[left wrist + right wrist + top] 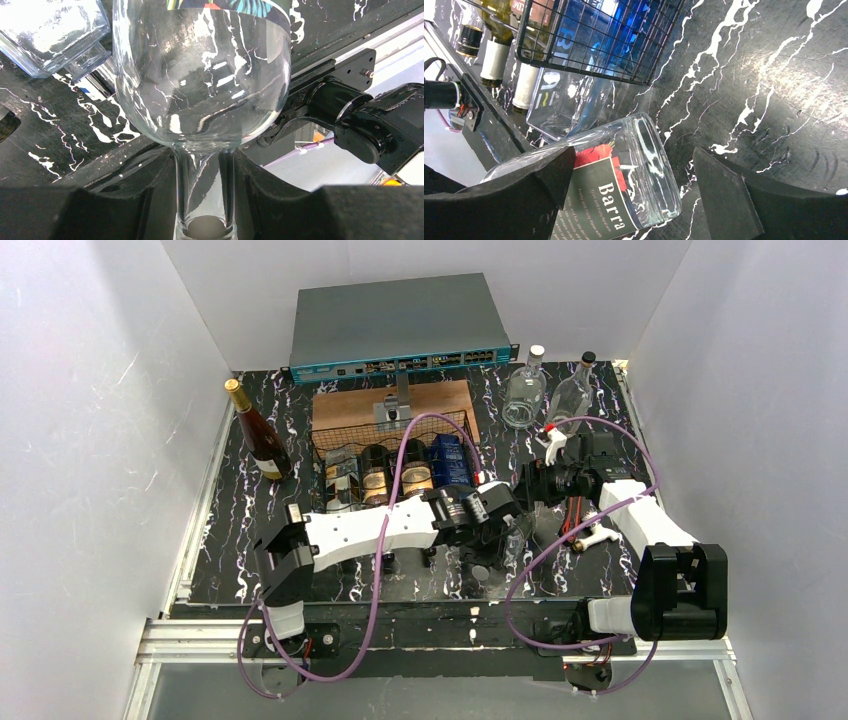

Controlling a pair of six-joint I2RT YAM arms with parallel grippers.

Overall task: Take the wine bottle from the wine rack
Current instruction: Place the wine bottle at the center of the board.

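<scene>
a: top view?
b: wine rack point(338, 438) in the middle of the desk point(230, 530), arms meeting just lower right of it.
a: left wrist?
b: left fingers point(310, 210) clamped on the neck of the clear wine bottle point(200, 90), probably to steady it.
a: right wrist?
b: right fingers point(499, 200) spread wide about its base, gripping nothing. the bottle is out of the rack, bottom centre, below the mesh.

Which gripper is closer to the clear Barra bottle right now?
Left: the left gripper is shut on the neck of the clear bottle. The right gripper stands open around its base end.
</scene>
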